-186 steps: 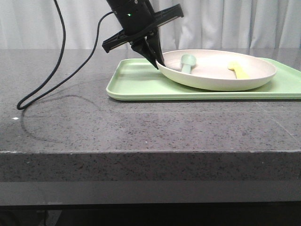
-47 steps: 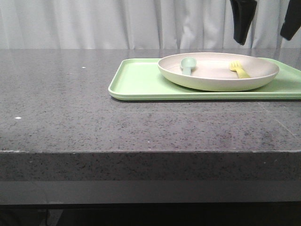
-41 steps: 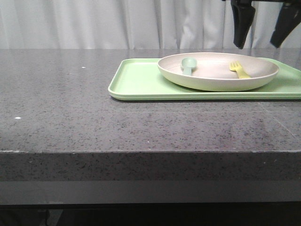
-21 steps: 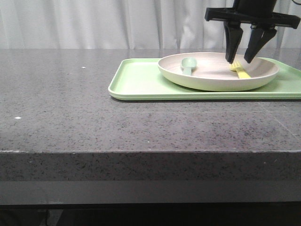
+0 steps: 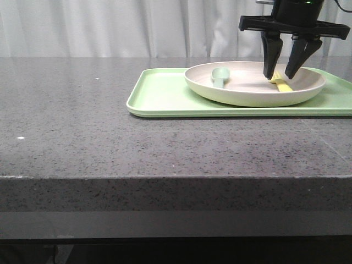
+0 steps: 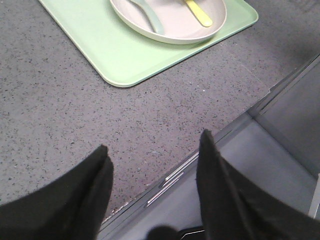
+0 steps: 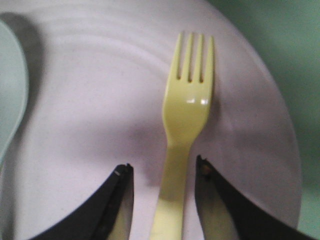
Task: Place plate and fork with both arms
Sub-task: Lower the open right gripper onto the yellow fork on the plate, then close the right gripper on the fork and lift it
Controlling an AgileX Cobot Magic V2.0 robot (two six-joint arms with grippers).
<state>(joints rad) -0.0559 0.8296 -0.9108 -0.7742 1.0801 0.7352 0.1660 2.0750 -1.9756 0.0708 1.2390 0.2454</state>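
Observation:
The cream plate (image 5: 242, 91) rests on the light-green tray (image 5: 165, 96) at the right of the table. The pale-yellow fork (image 5: 281, 84) lies in the plate's right half. My right gripper (image 5: 279, 74) is open and has come down into the plate, one finger on each side of the fork's handle (image 7: 172, 185), apart from it. In the right wrist view the fork's tines (image 7: 195, 55) point away from the gripper (image 7: 162, 167). My left gripper (image 6: 152, 147) is open and empty above the table's front edge, away from the plate (image 6: 170, 25).
A sage-green spoon (image 5: 220, 74) lies in the plate's left half. The tray's left part is bare. The grey speckled table (image 5: 110, 137) runs left and forward of the tray. White curtains hang behind.
My right gripper came in from the upper right, dropped into the plate and now straddles the fork's handle. Earlier, my left arm held the plate's left rim; it has left the front view.

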